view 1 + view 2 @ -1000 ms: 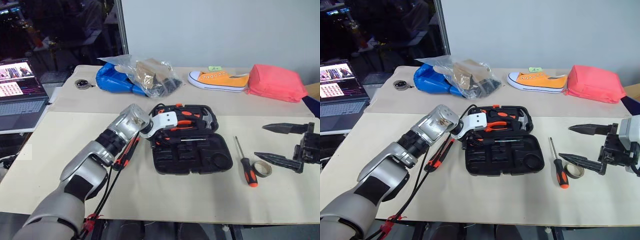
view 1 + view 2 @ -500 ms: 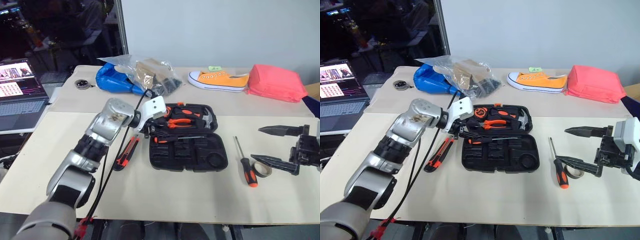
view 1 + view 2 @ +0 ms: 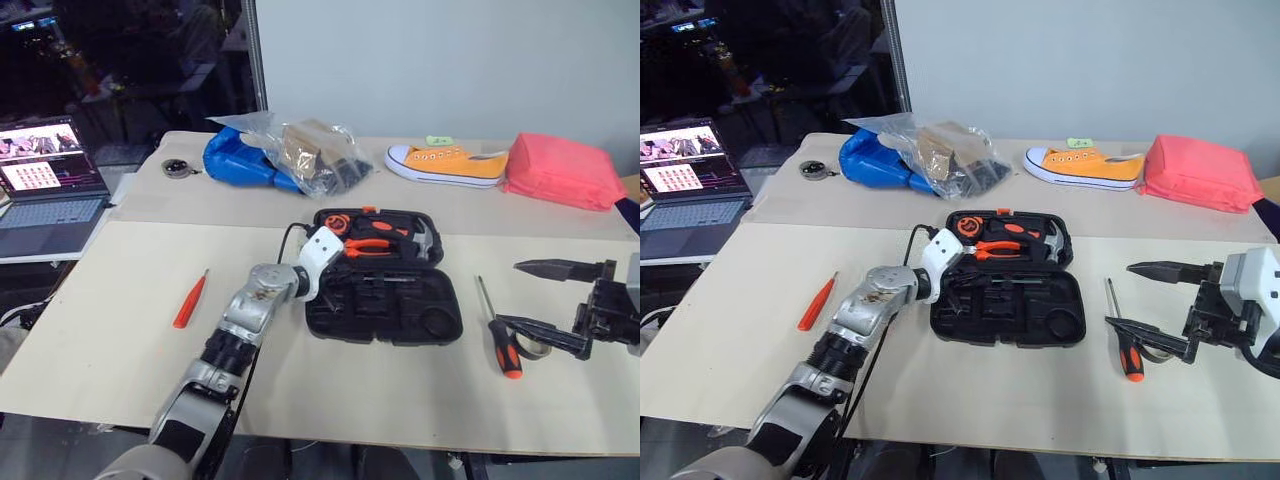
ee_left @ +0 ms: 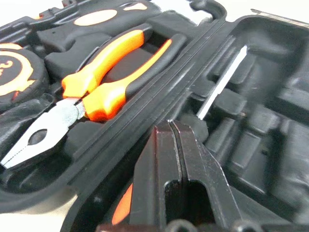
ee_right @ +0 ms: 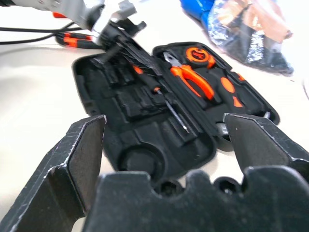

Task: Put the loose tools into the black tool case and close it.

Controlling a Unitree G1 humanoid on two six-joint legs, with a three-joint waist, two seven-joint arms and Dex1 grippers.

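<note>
The black tool case [image 3: 400,338] lies open in the middle of the table. One screwdriver [image 5: 163,98] rests in its near half. My left gripper [image 4: 173,126] is shut, its tips just over the near half at the case's left end, and I see nothing between the fingers. A slim orange screwdriver [image 3: 190,298] lies on the table to the left. The utility knife [image 5: 73,40] lies under my left arm. Right of the case lie a black-and-orange screwdriver [image 3: 503,345] and the tape roll [image 3: 528,352]. My right gripper [image 3: 508,293] hovers open well above the table.
Orange-handled pliers [image 4: 104,72], a hammer [image 3: 420,240] and a tape measure [image 5: 197,54] sit in the case's far half. At the back of the table are a blue bag under clear plastic [image 3: 270,155], an orange shoe [image 3: 445,163] and a pink pouch [image 3: 560,170]. A laptop [image 3: 45,190] is far left.
My left arm has swung in, keeping its gripper near the case's left end. It now covers the utility knife and uncovers the slim orange screwdriver. The view has shifted slightly.
</note>
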